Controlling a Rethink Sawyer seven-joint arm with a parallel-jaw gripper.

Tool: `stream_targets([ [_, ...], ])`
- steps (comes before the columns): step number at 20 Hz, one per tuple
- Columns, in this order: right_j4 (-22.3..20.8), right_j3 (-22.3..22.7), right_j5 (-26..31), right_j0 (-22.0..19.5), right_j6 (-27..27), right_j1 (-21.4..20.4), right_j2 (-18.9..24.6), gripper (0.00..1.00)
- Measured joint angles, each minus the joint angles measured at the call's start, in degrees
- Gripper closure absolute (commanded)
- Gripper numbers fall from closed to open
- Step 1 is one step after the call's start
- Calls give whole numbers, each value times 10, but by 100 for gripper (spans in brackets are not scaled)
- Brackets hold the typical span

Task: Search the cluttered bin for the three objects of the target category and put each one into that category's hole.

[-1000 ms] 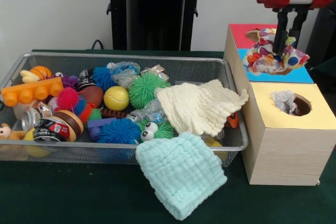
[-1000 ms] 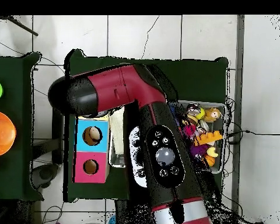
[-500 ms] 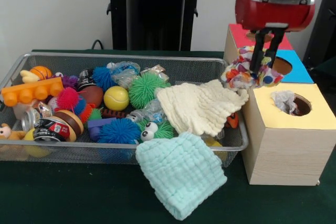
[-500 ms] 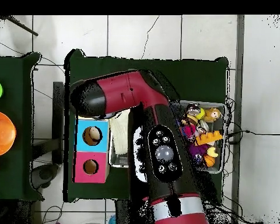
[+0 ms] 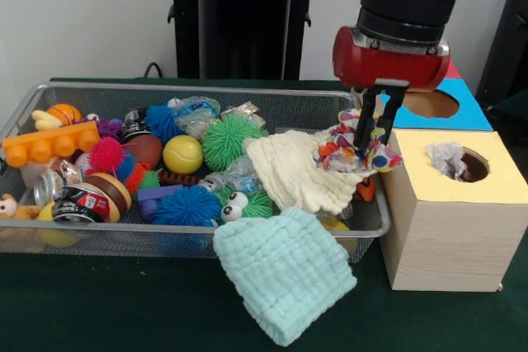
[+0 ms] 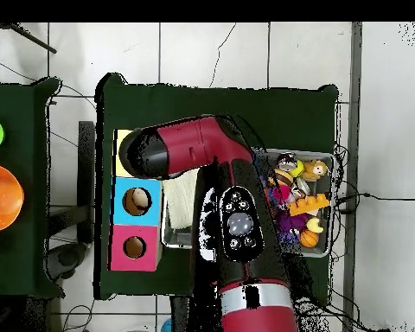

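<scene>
On dark green table [image 5: 124,302], wire bin [image 5: 198,96], white wall behind, gripper [image 5: 373,125] clamped on multicoloured cloth [image 5: 356,151].

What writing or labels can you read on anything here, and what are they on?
No text can be read in either view.
Can at the bin's left end: a red and white label, its print too blurred to read.
Arm, overhead view: round buttons with marks too small to read.
Boxes, cloths and toys: no writing visible.
</scene>
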Motion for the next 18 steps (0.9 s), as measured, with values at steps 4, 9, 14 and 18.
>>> stream_targets([
  [4, 8, -3, 0, 36, 15, 17, -28, 100],
  [9, 30, -5, 0, 72, 40, 28, -49, 100],
  [14, 47, -5, 0, 96, 57, 29, -64, 100],
  [18, 63, -5, 0, 111, 69, 28, -81, 100],
])
